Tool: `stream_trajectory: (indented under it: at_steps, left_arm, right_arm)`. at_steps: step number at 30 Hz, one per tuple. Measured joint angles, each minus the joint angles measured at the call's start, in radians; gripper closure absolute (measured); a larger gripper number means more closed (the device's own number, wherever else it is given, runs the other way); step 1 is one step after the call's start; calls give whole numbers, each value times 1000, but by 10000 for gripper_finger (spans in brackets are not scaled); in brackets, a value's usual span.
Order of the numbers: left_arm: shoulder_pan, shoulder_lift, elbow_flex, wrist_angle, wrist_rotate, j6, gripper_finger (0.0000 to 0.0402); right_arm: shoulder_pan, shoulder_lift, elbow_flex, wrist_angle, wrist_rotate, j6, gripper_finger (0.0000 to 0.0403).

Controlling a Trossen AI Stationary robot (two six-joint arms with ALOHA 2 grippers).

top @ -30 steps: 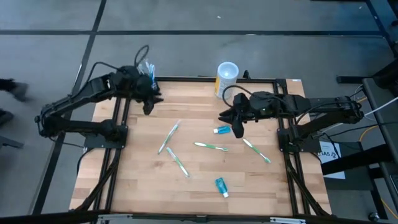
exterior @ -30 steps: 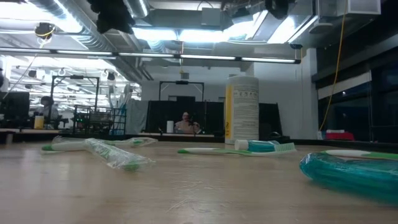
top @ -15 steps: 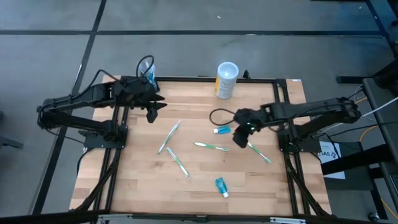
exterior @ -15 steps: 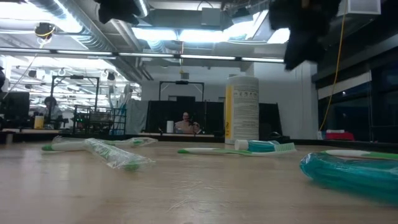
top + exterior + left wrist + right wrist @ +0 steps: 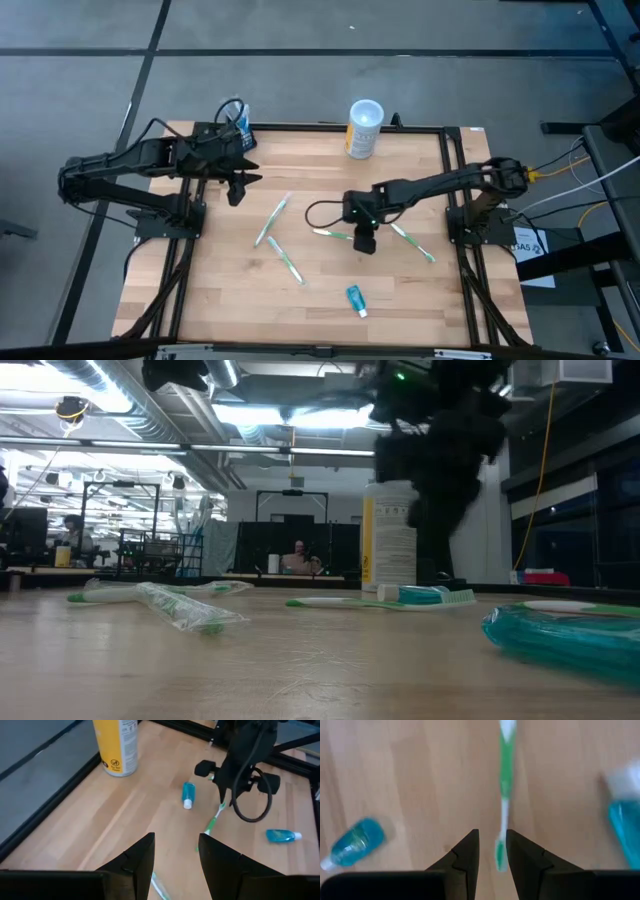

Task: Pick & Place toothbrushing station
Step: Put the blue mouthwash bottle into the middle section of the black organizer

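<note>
The left arm reaches in over the desk's [image 5: 200, 300] far left corner. The left gripper [image 5: 237, 188] hangs near the left edge with its claw spread and nothing between the fingers [image 5: 140, 855]. Just behind it, at that corner, sits a small dark thing with something blue in it [image 5: 238, 120]. It may be the toothbrushing station, but the arm hides too much to be sure.

Two wrapped toothbrushes [image 5: 272, 220] [image 5: 286, 260] lie loose left of centre. The right gripper [image 5: 364, 242] hovers at the middle of the desk, claw slightly parted and pinching nothing, right over a green toothbrush [image 5: 505, 795] lying flat. Its arm stretches in from the right edge. A blue tube [image 5: 355, 298] lies toward the near edge. The white-and-yellow cup [image 5: 364, 128] stands at the far edge. Another green toothbrush [image 5: 413, 243] lies right of the gripper.
</note>
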Motion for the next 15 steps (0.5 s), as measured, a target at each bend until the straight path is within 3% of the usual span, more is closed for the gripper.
stream_trajectory:
  at_steps: [7, 15]
  left_arm:
    - [-71, -47, 0, -50, -82, -58, 254]
    - [-128, -71, 0, -251, -173, -170, 254]
  right_arm:
    - [-64, 6, 152, 0, 112, -23, 305]
    - [-114, -1, 290, 22, 169, -8, 305]
